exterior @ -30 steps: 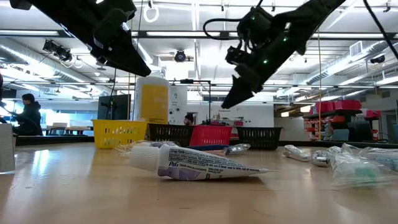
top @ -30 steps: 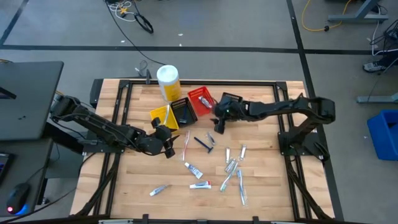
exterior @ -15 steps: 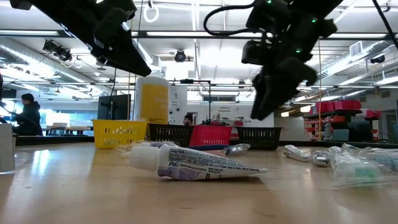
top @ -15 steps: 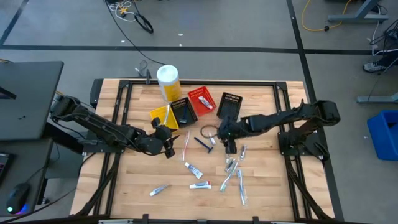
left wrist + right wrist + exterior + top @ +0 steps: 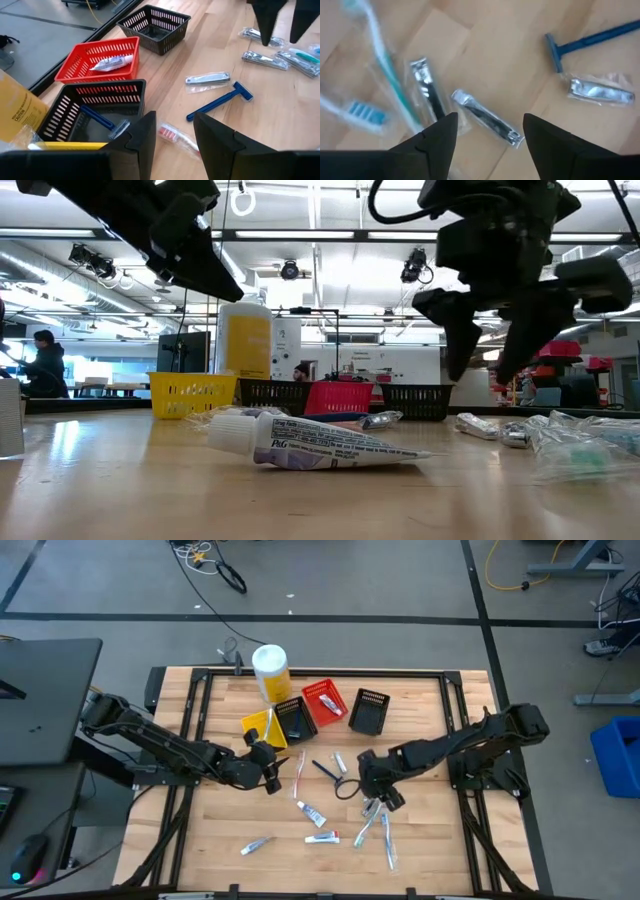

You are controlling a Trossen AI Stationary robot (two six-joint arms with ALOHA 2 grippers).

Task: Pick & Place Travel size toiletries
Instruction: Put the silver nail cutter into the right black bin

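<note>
The right gripper hangs over the bench with its fingers wide and nothing between them. Right under it lie small silver packets, with see-through toothbrushes beside them. A blue razor lies near the middle. The left gripper waits by the yellow basket, fingers apart, holding nothing. One white tube is in the red basket.

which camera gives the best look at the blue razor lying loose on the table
The left wrist view: the blue razor lies whole and unblocked. The right wrist view cuts off its handle, the high view shows a tiny blue stick, and the low view doesn't clearly show it.
</note>
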